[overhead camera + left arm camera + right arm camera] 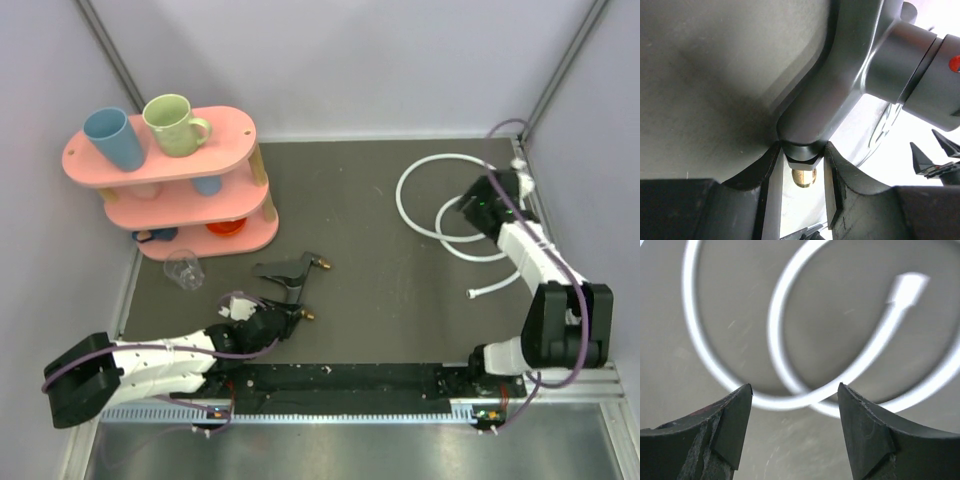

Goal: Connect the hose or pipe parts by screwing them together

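The black Y-shaped tap fitting (288, 274) lies on the dark mat left of centre, with brass ends (322, 265) pointing right. My left gripper (284, 318) is shut on one leg of it. In the left wrist view the fitting (840, 90) fills the frame, and a brass tip (804, 176) shows between the closed fingers of that gripper (801, 165). The white hose (400, 195) lies in loops at the right, one end nut (478, 293) nearer me. My right gripper (465, 212) hovers over the loops, open and empty (795, 390). The hose (772, 315) curls just beyond its fingertips.
A pink three-tier shelf (235, 125) with a blue cup (113, 137) and a green cup (172, 124) stands at the back left. A clear glass (185, 268) sits in front of it, near the fitting. Walls close the mat on the left, back and right.
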